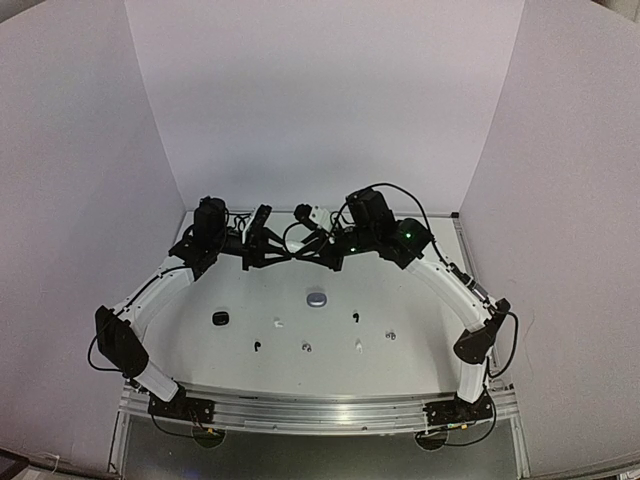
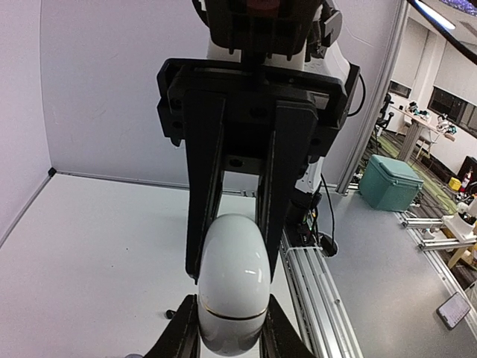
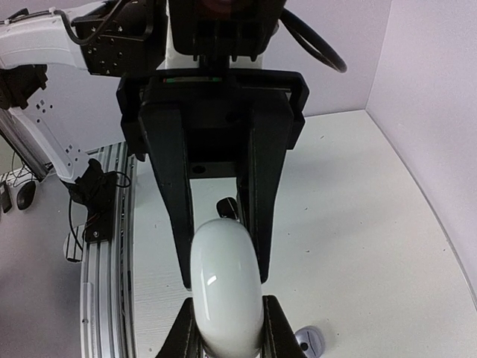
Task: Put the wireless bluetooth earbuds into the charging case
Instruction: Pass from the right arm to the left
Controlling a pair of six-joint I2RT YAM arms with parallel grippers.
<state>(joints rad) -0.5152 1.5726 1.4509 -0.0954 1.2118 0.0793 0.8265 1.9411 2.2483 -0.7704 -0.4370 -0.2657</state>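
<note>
**Both Grippers Clamped on White Case; Six Earbuds Loose on Table**

**Top external view.** The left gripper (image 1: pixel 272 248) and right gripper (image 1: pixel 315 252) meet tip to tip above the far part of the table (image 1: pixel 430 300). What sits between them is too small to tell here. The earbuds lie loose in a scattered band nearer the bases, each a tiny bean-like speck:
- first black bud (image 1: pixel 257 346)
- first white bud (image 1: pixel 278 323)
- first greyish bud (image 1: pixel 306 348)
- second black bud (image 1: pixel 354 316)
- second white bud (image 1: pixel 358 345)
- second greyish bud (image 1: pixel 390 336)

A greyish case (image 1: pixel 317 298) and a black case (image 1: pixel 221 318) lie among them.

**Left wrist view.** The left gripper's jaws are nearly closed on one end of the white case (image 2: pixel 233 276), a glossy pebble with a thin seam. The right gripper pinches the other end.

**Right wrist view.** The right gripper's jaws clamp the white case likewise.
</note>
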